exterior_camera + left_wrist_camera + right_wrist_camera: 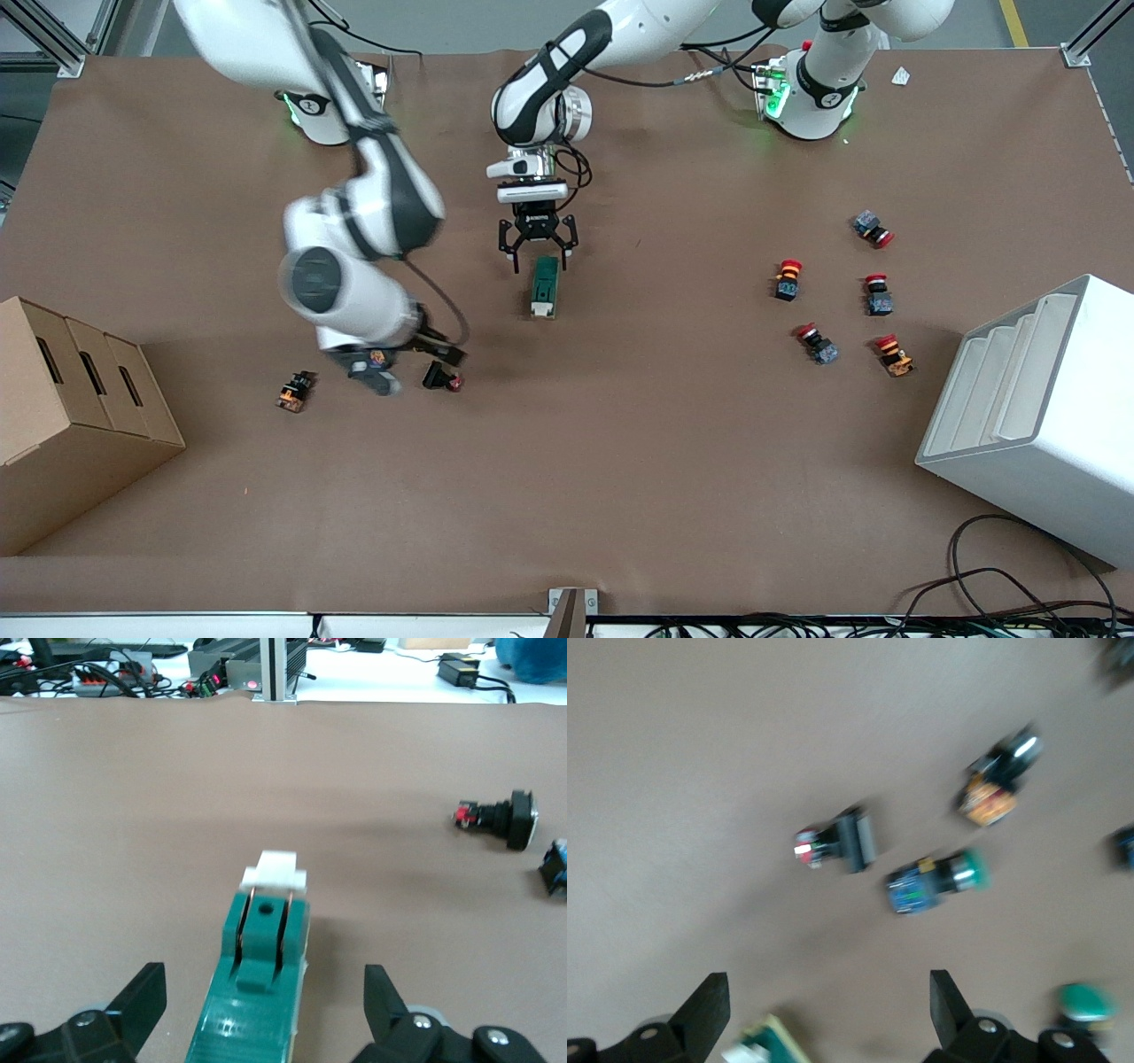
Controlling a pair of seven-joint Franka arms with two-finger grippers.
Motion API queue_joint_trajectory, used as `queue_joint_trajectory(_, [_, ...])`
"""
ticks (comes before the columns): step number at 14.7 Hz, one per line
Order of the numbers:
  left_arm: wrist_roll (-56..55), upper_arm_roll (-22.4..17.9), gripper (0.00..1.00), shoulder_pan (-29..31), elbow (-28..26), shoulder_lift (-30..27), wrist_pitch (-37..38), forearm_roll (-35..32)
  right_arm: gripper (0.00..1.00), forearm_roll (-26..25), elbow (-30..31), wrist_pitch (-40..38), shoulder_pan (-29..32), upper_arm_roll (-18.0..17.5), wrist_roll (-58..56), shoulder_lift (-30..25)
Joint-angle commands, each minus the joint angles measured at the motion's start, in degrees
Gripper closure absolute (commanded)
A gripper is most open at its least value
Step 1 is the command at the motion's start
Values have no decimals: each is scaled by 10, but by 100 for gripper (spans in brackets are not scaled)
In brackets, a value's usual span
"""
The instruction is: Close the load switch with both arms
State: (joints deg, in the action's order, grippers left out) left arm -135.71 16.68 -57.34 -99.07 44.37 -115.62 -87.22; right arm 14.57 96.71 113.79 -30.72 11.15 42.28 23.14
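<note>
Left end effector [538,251] released, fingers straddling base end of load switch [544,287] flat on bench [620,461], positioned to brace it. Right end effector [824,1019] released, over push buttons [295,391], blurred; moving fast.

Dark green load switch [544,285] with white lever [275,870]; red-capped buttons [788,278]; brown table [673,443].

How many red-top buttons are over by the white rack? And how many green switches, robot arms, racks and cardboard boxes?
Red-capped buttons: 5
Load switch: 1
Robot arms: 2
White rack: 1
Cardboard box: 1
Total: 10
</note>
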Motion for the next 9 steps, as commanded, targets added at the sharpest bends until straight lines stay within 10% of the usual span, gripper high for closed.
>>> queue_joint_trajectory(1, [79,3,2,14,-8,-66,-24,84,0,-13,27,-75,66,-5,-158,-82])
queue_joint_trajectory(9, [415,1,0,156,53,-228,-37,453,0,-172,3,-190,199,4,-424,-153])
